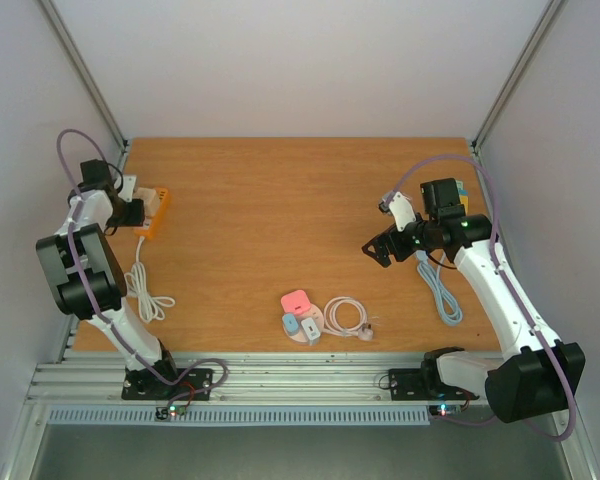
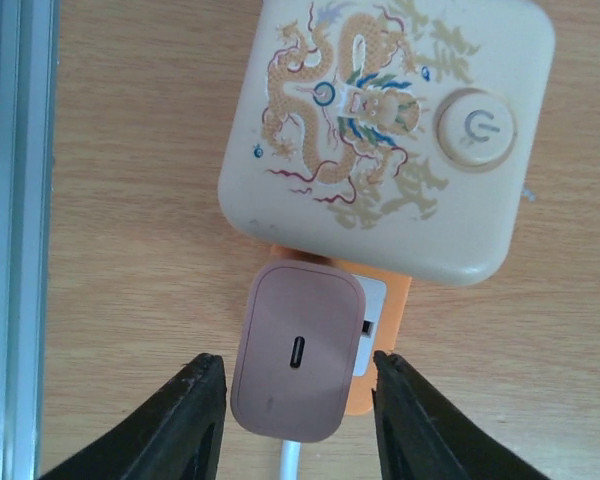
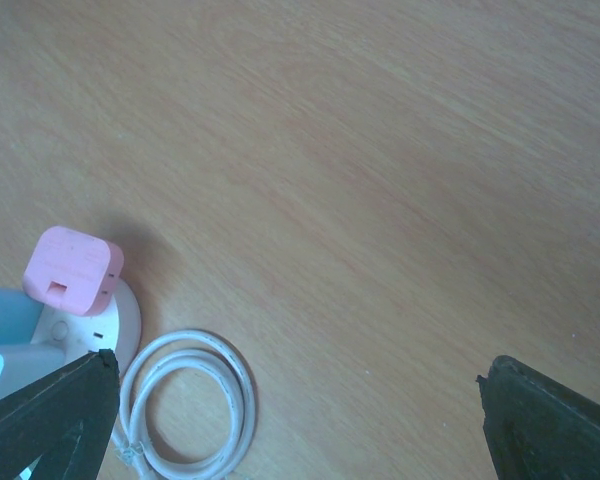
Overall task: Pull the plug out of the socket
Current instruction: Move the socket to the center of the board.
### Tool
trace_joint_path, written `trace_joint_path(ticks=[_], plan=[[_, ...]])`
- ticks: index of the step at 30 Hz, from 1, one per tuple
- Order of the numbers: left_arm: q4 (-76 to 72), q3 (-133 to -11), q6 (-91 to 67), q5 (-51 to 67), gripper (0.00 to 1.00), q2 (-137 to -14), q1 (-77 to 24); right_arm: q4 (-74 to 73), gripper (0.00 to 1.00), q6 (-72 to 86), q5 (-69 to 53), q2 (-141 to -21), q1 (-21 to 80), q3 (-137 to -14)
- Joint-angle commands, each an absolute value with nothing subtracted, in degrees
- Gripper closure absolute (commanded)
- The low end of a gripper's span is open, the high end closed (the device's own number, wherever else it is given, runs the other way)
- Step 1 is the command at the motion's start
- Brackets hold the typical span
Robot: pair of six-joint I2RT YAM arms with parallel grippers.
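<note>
In the left wrist view a mauve plug [image 2: 298, 352] with a USB-C port sits in an orange power strip [image 2: 398, 300], and a white cord leaves its near end. A cream adapter [image 2: 390, 130] with a dragon print and a power button sits on the same strip beyond it. My left gripper [image 2: 298, 362] is open, one finger on each side of the mauve plug, not touching it. In the top view the left gripper [image 1: 130, 212] is over the strip [image 1: 157, 210] at the table's left edge. My right gripper [image 1: 380, 250] is open and empty above bare table.
A round white socket [image 1: 302, 322] holds a pink plug [image 1: 298, 301] and two bluish ones at front centre. A coiled white cable [image 1: 346, 316] lies beside it. The strip's white cord [image 1: 145, 290] trails forward. A pale cable [image 1: 440, 290] lies under the right arm.
</note>
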State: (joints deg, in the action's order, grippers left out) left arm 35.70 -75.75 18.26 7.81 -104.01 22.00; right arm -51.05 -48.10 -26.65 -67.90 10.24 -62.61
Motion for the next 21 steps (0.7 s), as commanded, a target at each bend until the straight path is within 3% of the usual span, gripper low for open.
trace_joint_path(ticks=[1,7,21], plan=[[33.19,-74.83,18.72,6.76,0.58,-104.76,21.71,-51.90,0.02,-48.01,-27.56,-68.38,10.63,-62.12],[32.38,-74.49,19.32,6.66,0.59,-105.77,21.49,-51.90,0.02,-48.08,-27.51,-68.60,10.62,-62.05],[30.10,-70.64,23.68,9.59,0.91,-104.69,18.67,-51.81,0.01,-48.27,-27.08,-68.96,10.63,-62.07]])
